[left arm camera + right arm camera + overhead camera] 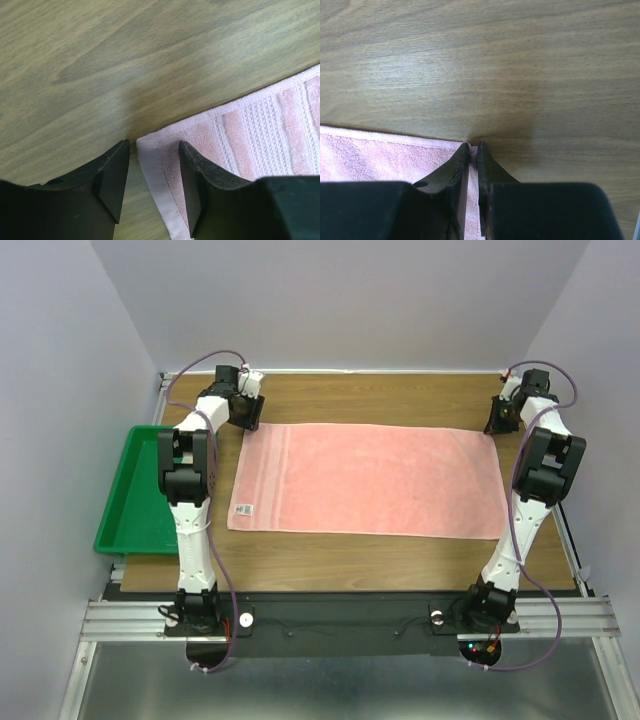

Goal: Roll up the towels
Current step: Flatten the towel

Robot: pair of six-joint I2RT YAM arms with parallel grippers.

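One salmon-pink towel (365, 480) lies flat and spread out on the wooden table, with a small label at its near left corner. My left gripper (248, 418) is down at the towel's far left corner. In the left wrist view it (153, 145) is open, its fingers astride the corner's pale hem, and the towel (260, 130) runs off to the right. My right gripper (500, 420) is at the far right corner. In the right wrist view it (473, 146) is shut on that corner, with a sliver of towel (380, 155) hem pinched between the tips.
A green tray (135, 490) sits on the table's left side beside the left arm. Bare wood (380, 395) runs behind the towel up to the back wall. A metal rail (570, 540) borders the table's right edge.
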